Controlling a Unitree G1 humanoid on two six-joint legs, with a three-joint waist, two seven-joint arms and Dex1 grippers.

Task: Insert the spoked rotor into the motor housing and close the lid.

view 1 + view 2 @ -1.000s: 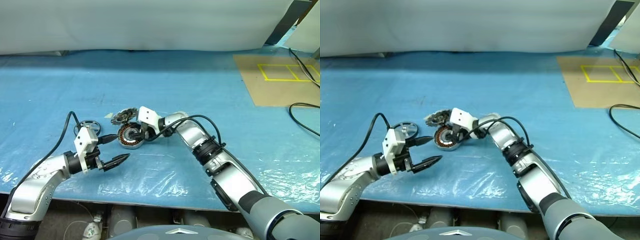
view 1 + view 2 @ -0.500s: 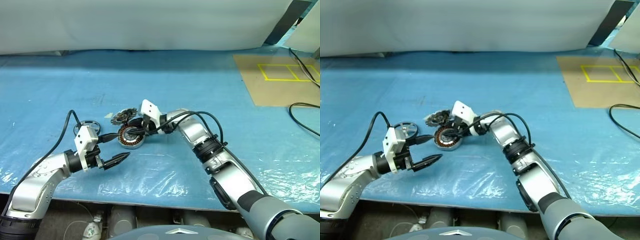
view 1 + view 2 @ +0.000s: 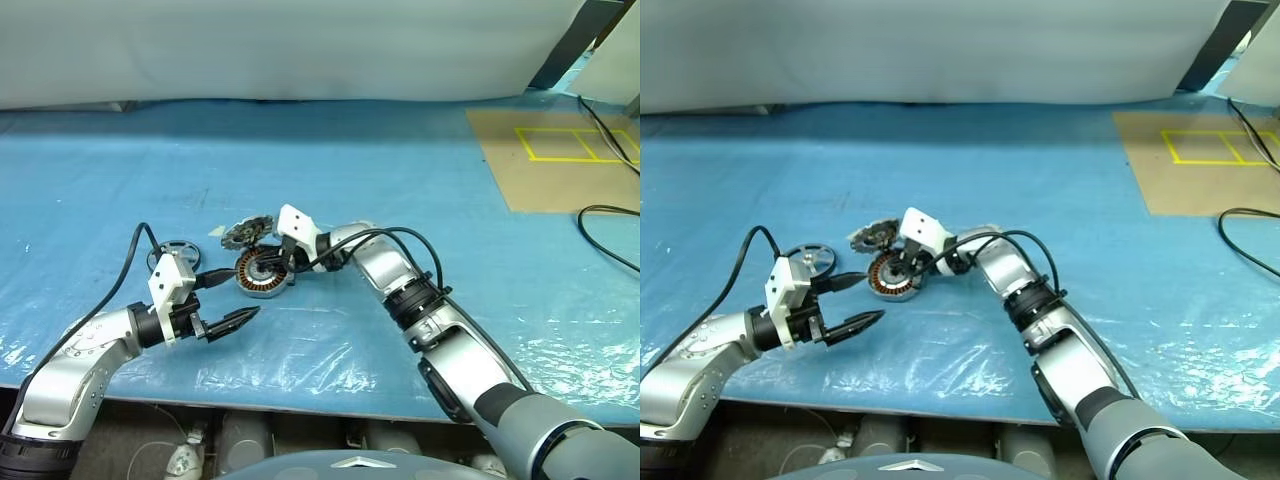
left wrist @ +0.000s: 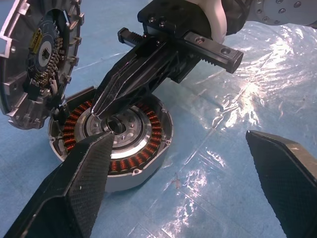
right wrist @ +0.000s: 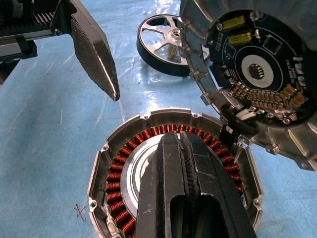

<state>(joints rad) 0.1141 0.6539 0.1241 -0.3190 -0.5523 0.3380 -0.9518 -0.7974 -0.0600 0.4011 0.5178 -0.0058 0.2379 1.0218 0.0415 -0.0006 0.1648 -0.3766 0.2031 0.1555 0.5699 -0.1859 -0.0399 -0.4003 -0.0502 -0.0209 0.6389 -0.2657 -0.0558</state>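
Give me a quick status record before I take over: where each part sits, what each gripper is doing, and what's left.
housing: motor housing flat on the blue table cover, copper windings exposed
rotor: spoked rotor lying on the cover left of the housing, not inserted
lid: lid tilted open at the housing's edge, circuit side showing
right gripper: right gripper shut, tips over the housing's centre, holding nothing visible
left gripper: left gripper open, empty, hovering beside the housing
remaining: insert rotor, close lid
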